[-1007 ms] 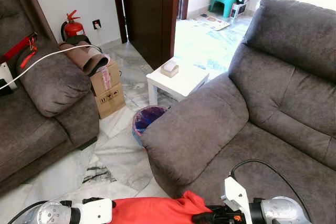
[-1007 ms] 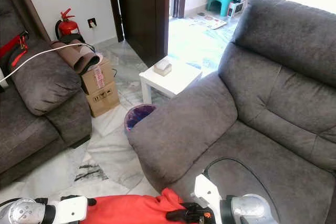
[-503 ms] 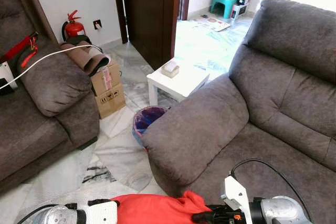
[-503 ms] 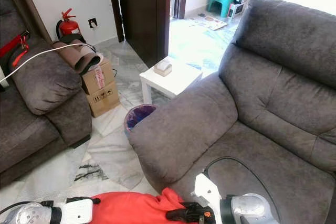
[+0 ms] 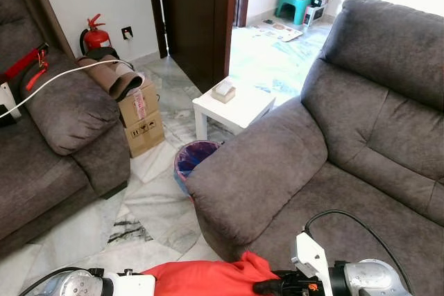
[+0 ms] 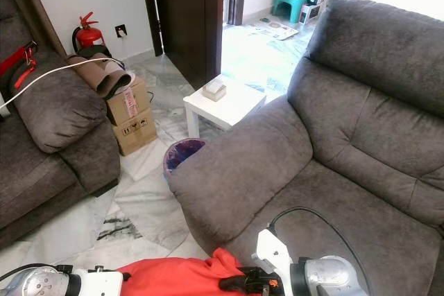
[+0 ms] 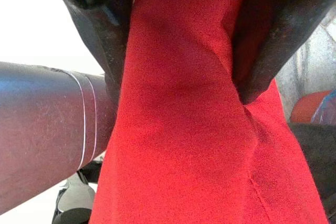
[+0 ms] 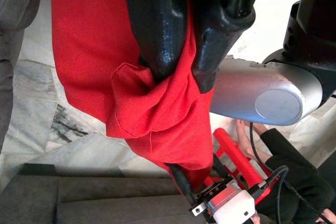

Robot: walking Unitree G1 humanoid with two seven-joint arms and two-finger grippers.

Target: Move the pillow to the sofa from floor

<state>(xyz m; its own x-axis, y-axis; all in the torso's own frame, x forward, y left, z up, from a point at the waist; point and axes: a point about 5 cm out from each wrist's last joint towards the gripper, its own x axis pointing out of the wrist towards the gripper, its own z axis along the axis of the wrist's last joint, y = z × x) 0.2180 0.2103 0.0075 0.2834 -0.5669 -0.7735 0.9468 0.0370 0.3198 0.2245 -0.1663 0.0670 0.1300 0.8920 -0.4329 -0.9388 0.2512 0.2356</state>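
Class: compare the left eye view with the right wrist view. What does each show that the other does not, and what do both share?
Left eye view alone: the white table, the bin, the boxes, the extinguisher.
Right wrist view alone: the right tool pinching a bunched fold of fabric, and a person's bare foot.
Both: the red pillow, the grey sofa and the marble floor.

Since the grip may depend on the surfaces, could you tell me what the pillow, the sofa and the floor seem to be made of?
Pillow: red woven or knit fabric, matte, soft; it bunches and creases between the right gripper's fingers, and the left gripper pinches it too.
Sofa: grey, suede-like or microfibre upholstery, with a mottled nap and padded seams.
Floor: polished marble-look tile, pale with grey veins; real stone cannot be confirmed.
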